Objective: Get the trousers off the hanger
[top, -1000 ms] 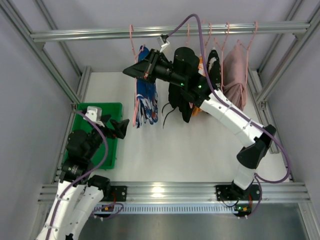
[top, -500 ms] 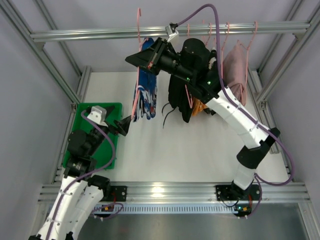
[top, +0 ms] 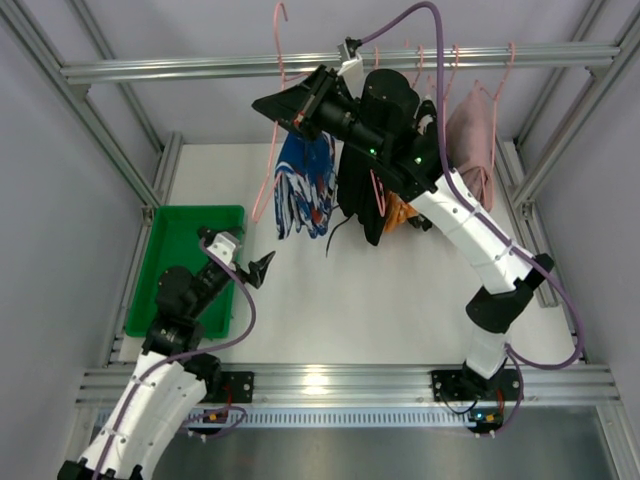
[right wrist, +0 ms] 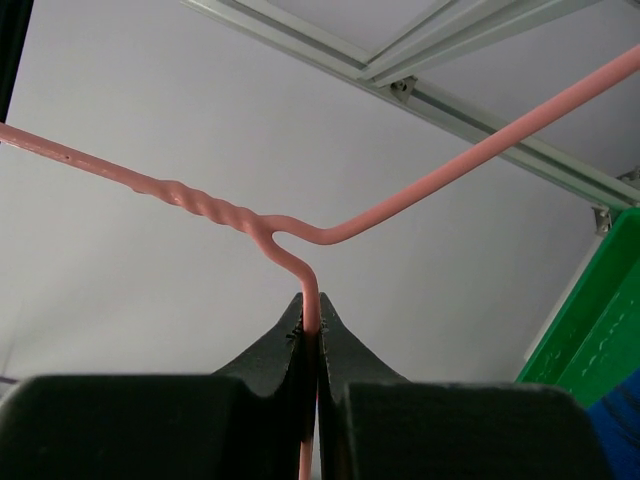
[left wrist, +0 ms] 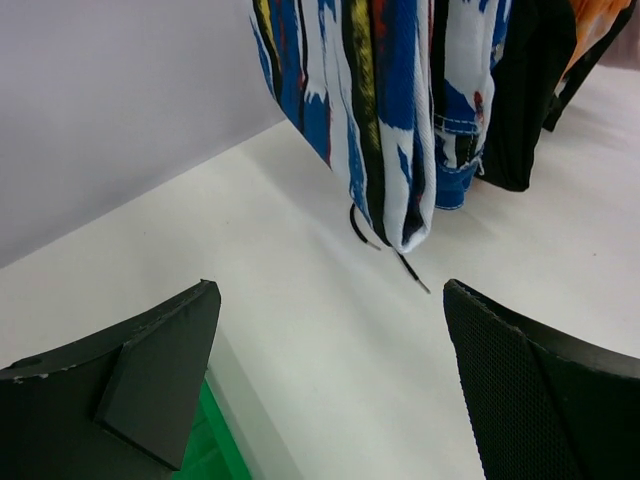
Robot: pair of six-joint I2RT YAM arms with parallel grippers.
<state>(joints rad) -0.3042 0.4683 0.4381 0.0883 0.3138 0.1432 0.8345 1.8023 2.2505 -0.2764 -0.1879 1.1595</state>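
The blue trousers (top: 306, 185) with white-and-dark print hang from a pink wire hanger (top: 264, 180). My right gripper (top: 291, 112) is shut on this hanger just below its twisted neck (right wrist: 300, 235), and the hook stands above the rail (top: 180, 68). The black trousers (top: 360, 190) with dangling drawstrings hang just right of them. My left gripper (top: 262, 268) is open and empty, low over the table, below and left of the blue trousers. In the left wrist view the blue trousers (left wrist: 390, 110) hang ahead of its open fingers (left wrist: 150, 370), with the black pair (left wrist: 525, 90) to the right.
A green bin (top: 180, 240) sits at the table's left, beside my left arm. More pink hangers hold an orange cloth (top: 400, 212) and a pink garment (top: 470, 150) at the rail's right. Metal frame posts stand along both sides.
My right gripper has lifted the hanger with the blue trousers up off the rail and a little right. My left gripper has moved right and nearer, off the bin toward the trousers.
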